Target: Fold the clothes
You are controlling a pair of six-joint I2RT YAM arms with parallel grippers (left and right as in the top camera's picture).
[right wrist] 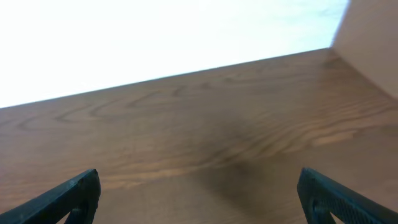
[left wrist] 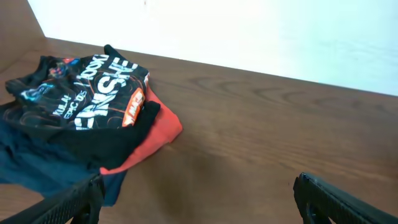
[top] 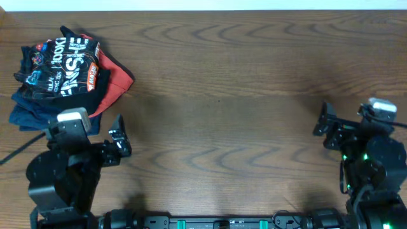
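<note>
The black shirt (top: 63, 63) with big white lettering and small red-white logos lies folded on top of a pile at the table's far left; it also shows in the left wrist view (left wrist: 81, 93). My left gripper (top: 118, 141) is open and empty, a little in front and to the right of the pile; its fingers frame bare wood in the left wrist view (left wrist: 196, 202). My right gripper (top: 323, 124) is open and empty at the right side, far from the shirt, over bare wood (right wrist: 199, 196).
Under the lettered shirt lie a plain black layer (left wrist: 93, 143), a coral-red garment (top: 114, 83) and a navy garment (top: 28, 111). The wooden table (top: 222, 95) stretches between the arms. A white wall (right wrist: 155, 37) stands behind it.
</note>
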